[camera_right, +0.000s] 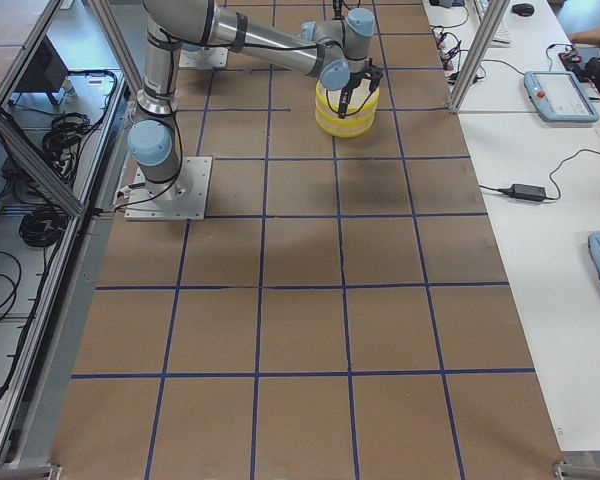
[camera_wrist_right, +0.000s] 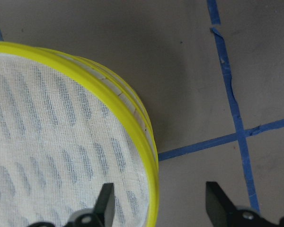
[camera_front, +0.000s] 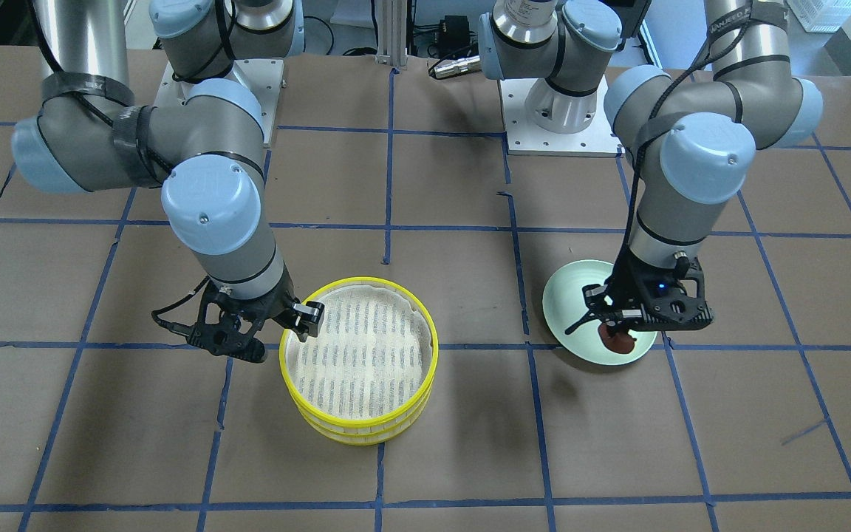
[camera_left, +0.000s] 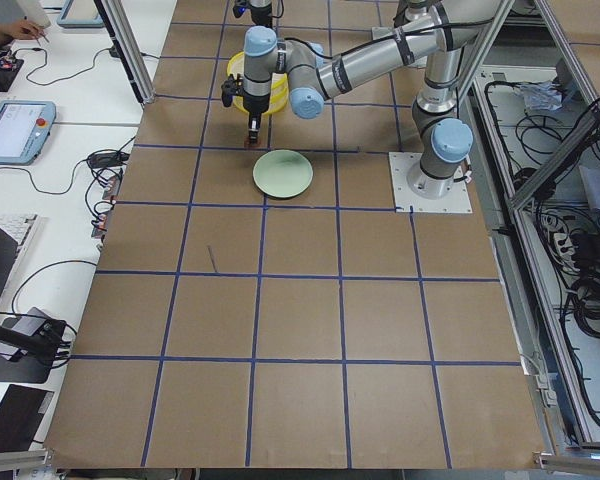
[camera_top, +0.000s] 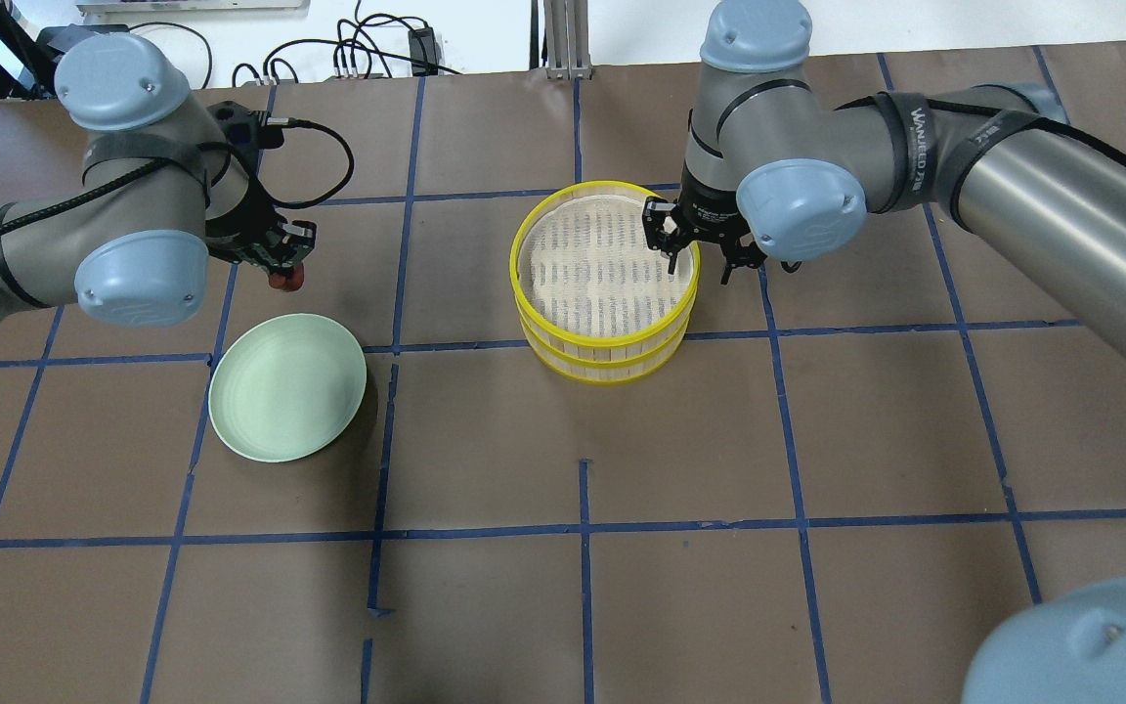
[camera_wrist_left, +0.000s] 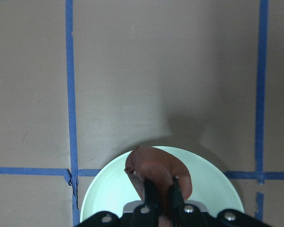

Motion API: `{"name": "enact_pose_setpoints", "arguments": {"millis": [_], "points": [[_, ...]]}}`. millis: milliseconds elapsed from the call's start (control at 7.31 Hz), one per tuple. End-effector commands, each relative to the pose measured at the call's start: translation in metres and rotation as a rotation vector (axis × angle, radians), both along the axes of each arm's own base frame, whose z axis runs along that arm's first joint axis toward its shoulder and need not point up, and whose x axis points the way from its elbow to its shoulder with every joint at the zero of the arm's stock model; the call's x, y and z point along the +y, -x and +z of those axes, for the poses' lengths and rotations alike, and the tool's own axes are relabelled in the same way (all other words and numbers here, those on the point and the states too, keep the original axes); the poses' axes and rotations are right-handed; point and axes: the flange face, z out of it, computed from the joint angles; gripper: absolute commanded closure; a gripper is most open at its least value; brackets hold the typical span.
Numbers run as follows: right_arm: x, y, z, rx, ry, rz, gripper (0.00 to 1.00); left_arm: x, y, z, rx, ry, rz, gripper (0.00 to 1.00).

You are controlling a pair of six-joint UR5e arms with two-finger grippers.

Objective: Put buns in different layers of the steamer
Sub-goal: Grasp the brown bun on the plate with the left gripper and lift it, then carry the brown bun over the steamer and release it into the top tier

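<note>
The steamer (camera_front: 366,355) is a stack of two yellow-rimmed tiers; its top cloth (camera_top: 602,269) is bare. My right gripper (camera_top: 698,266) is open, with one finger (camera_wrist_right: 105,201) over the cloth inside the rim and the other (camera_wrist_right: 217,205) outside it. My left gripper (camera_front: 617,332) is shut on the reddish-brown bun (camera_front: 617,341) and holds it above the pale green plate (camera_front: 573,303). The left wrist view shows the bun (camera_wrist_left: 154,165) between the fingers, with the plate (camera_wrist_left: 109,189) below. The white bun is not in view.
The brown table (camera_top: 583,587) has a grid of blue tape lines. The plate (camera_top: 284,386) lies on the robot's left and the steamer near the middle. Both arm bases (camera_front: 558,111) stand at the robot's side of the table.
</note>
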Motion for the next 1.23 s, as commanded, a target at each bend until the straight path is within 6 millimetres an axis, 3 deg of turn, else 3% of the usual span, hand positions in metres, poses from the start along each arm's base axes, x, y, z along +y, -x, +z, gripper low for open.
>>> {"name": "enact_pose_setpoints", "arguments": {"millis": [0, 137, 274, 411, 547, 684, 821, 1095], "points": [[0.007, 0.042, 0.067, -0.001, 0.021, 0.037, 0.00, 0.001, 0.095, 0.035, 0.194, 0.074, 0.132, 0.98], [0.007, 0.070, 0.104, 0.000, -0.002, 0.054, 0.00, 0.003, 0.132, 0.040, 0.274, 0.072, 0.203, 0.98], [0.018, 0.093, 0.151, 0.004, -0.027, 0.081, 0.00, -0.004, 0.172, 0.031, 0.413, 0.086, 0.245, 0.98], [0.040, 0.109, 0.182, 0.016, -0.040, 0.117, 0.03, -0.015, 0.205, 0.009, 0.502, 0.119, 0.324, 0.98], [0.051, 0.114, 0.200, 0.019, -0.009, 0.129, 0.02, -0.016, 0.234, -0.011, 0.533, 0.128, 0.336, 0.96], [0.056, 0.106, 0.206, 0.017, 0.003, 0.143, 0.02, -0.017, 0.242, -0.019, 0.532, 0.115, 0.341, 0.31], [0.054, 0.105, 0.201, 0.015, -0.005, 0.144, 0.02, -0.019, 0.243, -0.016, 0.539, 0.121, 0.340, 0.00], [0.055, 0.104, 0.197, 0.009, -0.003, 0.146, 0.02, -0.021, 0.244, -0.012, 0.541, 0.125, 0.340, 0.00]]}}
